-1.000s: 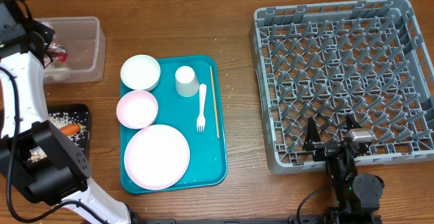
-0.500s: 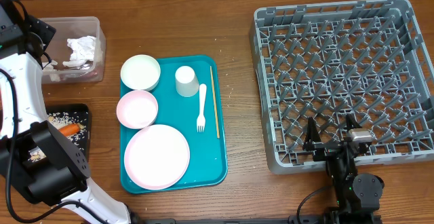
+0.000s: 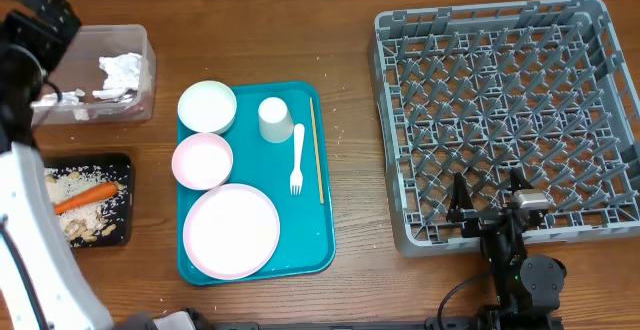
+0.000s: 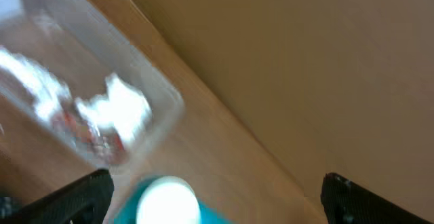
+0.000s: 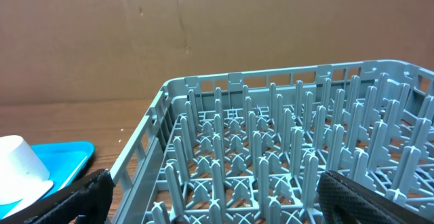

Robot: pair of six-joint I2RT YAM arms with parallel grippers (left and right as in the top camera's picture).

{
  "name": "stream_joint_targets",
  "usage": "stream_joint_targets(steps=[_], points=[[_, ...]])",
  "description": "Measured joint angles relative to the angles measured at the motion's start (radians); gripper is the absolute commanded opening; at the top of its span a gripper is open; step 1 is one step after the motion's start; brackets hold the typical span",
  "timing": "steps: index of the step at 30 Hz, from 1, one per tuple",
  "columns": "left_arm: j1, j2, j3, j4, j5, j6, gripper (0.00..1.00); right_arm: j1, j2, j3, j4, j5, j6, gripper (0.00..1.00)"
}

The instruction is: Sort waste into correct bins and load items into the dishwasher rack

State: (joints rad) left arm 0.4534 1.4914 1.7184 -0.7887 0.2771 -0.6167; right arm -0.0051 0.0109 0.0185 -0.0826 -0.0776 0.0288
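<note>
clear bin [image 3: 148, 70], kept for crumpled waste [image 3: 120, 68]; hung left claw [image 4: 220, 200] agape beside; parked right claw [image 5: 217, 200] agape by rack [image 3: 392, 120].

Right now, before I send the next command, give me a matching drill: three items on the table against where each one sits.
Items:
1. carrot
2. crumpled paper
3. white fork

Places:
A. on the teal tray
B. in the black tray
C. in the clear bin

Pairs: 1-B, 2-C, 3-A.
</note>
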Motion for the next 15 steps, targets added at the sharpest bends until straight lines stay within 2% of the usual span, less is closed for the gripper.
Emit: stream_joint_targets(steps=[3, 8, 15], points=[[0.000, -0.073, 0.006, -0.188, 0.104, 0.031, 1.00, 0.000, 0.000, 0.000, 0.000, 0.000, 0.000, 1.00], [0.000, -0.076, 0.004, -0.389, 0.171, 0.132, 1.00, 0.000, 0.000, 0.000, -0.001, 0.000, 0.000, 1.00], [-0.023, -0.076, 0.003, -0.558, 0.229, 0.270, 1.00, 0.000, 0.000, 0.000, 0.000, 0.000, 0.000, 1.00]])
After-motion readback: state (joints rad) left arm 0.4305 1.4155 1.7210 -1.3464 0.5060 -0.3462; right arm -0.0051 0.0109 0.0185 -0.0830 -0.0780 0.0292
